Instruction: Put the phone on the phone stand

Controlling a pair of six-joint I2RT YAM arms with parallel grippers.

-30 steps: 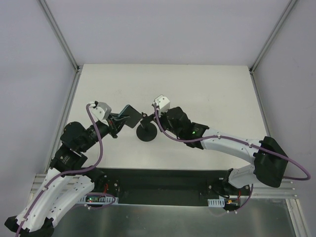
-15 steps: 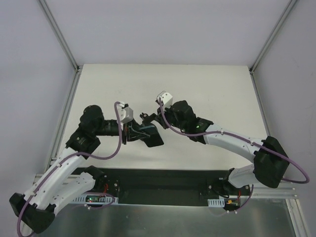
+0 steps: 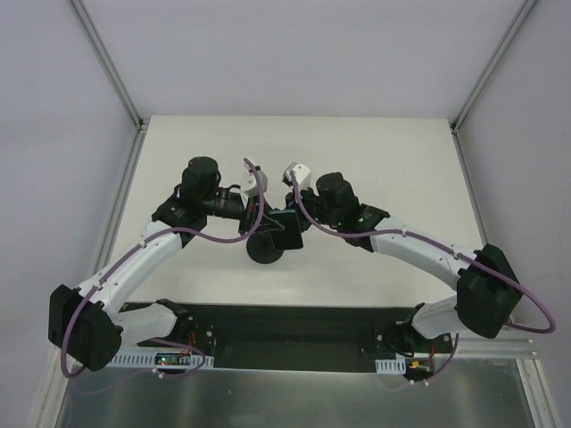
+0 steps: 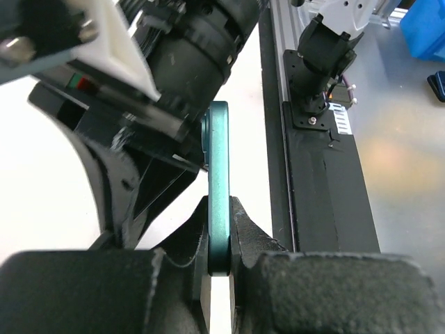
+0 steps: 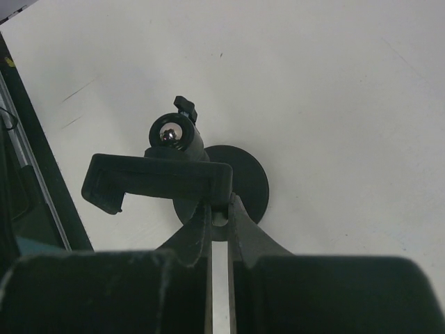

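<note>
Phone [image 4: 219, 160]: seen edge-on from the left wrist, with the teal rim toward the camera and neither broad face showing. Its lower end is sunk between the jaws of the left gripper [image 4: 220, 233], which are closed on it. It is held off the worktop [image 3: 384, 160], at the centre, above and just right of the disc base.

Phone stand [image 5: 156, 179]: the round base sits flat on the worktop, with a ball joint above it and the forked bracket lying crosswise on top. The right gripper [image 5: 219, 209] has its jaws closed, pinching the bracket's right end.

Hard to make out:
- In the top view, the stem and bracket are buried under the two wrists and the phone, and only part of the disc shows. Contact between phone and bracket cannot be told from here.
- In the right wrist view, a sliver of teal sits at the lower left edge, cut off by the frame, left of the bracket and apart from it.
- In the left wrist view, the background is filled by the other arm's wrist, and the stand cannot be picked out.
- Both wrist views lose their lower part to a blurred black gripper body.

Arms: the left arm sweeps from its near-left base in a long arc, wrist pointing right. The right arm arcs in from the near right, forearm running left. The two wrists meet close together over the stand.
</note>
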